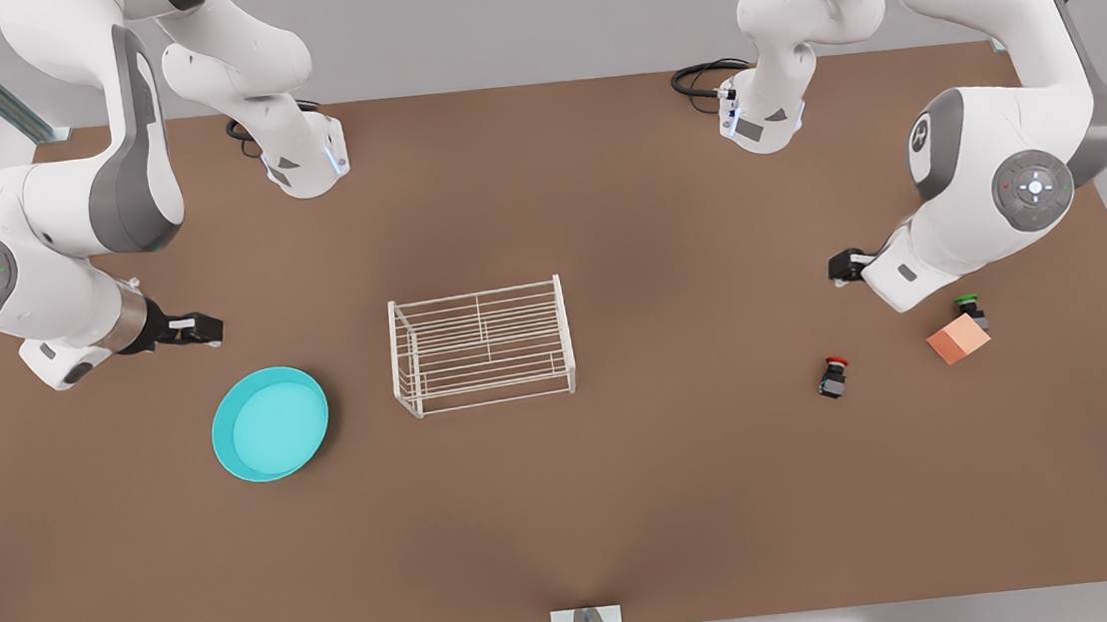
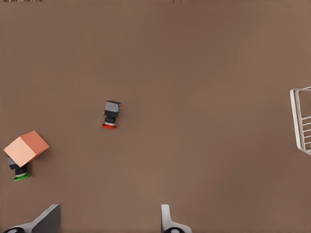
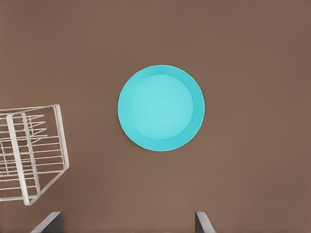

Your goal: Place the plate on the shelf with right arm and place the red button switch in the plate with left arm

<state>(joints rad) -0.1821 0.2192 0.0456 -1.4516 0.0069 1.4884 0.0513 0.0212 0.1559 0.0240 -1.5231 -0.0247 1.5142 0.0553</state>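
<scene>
- the plate (image 1: 270,423) lies flat on the table (image 1: 573,530), nearest of the task's things, toward the front view's left and well apart from the shelf (image 1: 481,345). its turquoise dish is bare, nothing in it.
- the red button switch (image 1: 833,377) lies about as near, on the front view's right, tipped on its side by the look of the left wrist view, cap pointing away from its dark body.
- a little farther right sits the orange cube (image 1: 958,339), with the green-capped switch (image 1: 968,309) touching its far side; the left arm must not take that one.
- the shelf stands mid-table, white wire, nothing on its top bars or under them.
- the right gripper (image 1: 197,328) hovers just beyond the plate on the front view's left; in the right wrist view its two fingers (image 3: 48,224) stand wide apart, holding nothing.
- the left gripper (image 1: 846,266) hangs beyond the red switch on the front view's right, fingers (image 2: 46,219) spread and empty in its own wrist view.
- judged step: the right arm's reach for the plate. a flat dish gives no side grip, so the fingers should come down over the raised rim, one inside and one outside, and pinch there.
- the plate looks about as wide as the shelf is deep, so it wants setting level and centred on the top bars, or it may tip off an edge.
</scene>
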